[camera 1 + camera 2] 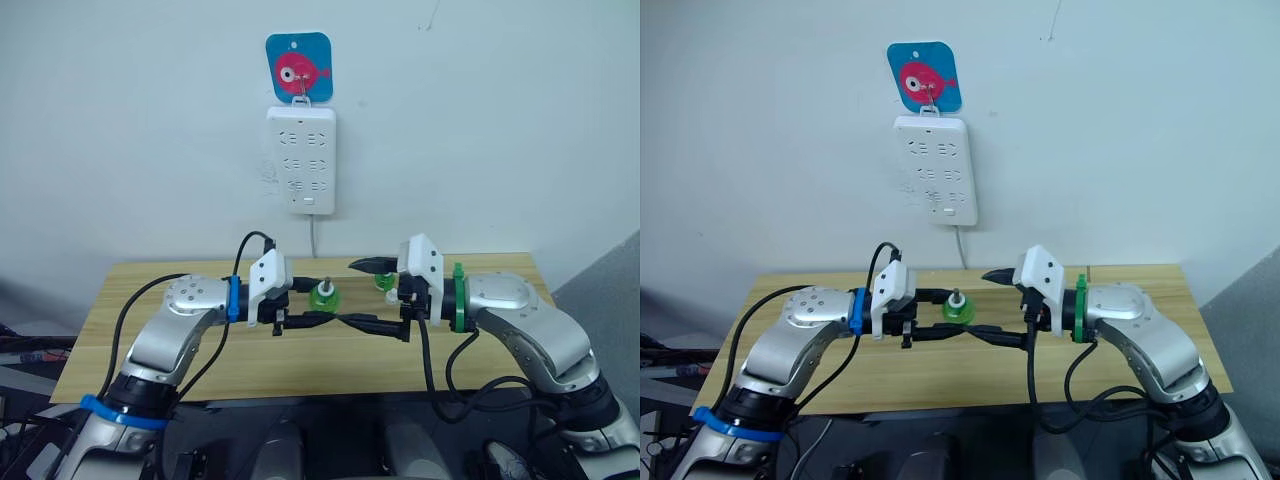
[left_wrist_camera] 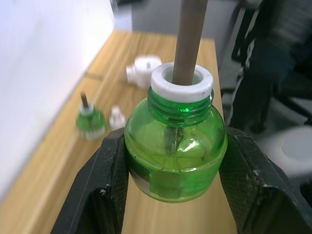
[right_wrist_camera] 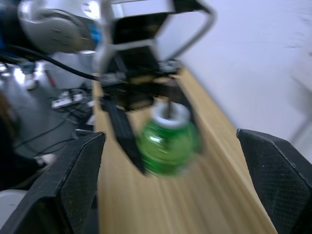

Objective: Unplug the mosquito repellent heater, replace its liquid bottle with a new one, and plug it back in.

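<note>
Now, your left gripper [image 1: 305, 302] is pinching a green bottle [image 2: 175, 146] by its belly, held above the table [image 1: 150, 350], neck and wick bare. Your right gripper [image 1: 372, 293] faces it with fingers spread wide, holding nothing. A second bottle [image 2: 90, 122], also bare-wicked, stands near the wall with a loose cap [image 2: 116, 117] just beside it. From that cap I judge the held bottle to be the new one, though I can't be sure. The heater [image 2: 144, 70] lies on the table beyond them. Take the held bottle from your left gripper with your right gripper. Keep the bottle upright so nothing spills. Line up fingers and bottle before closing, and don't squeeze harder.
</note>
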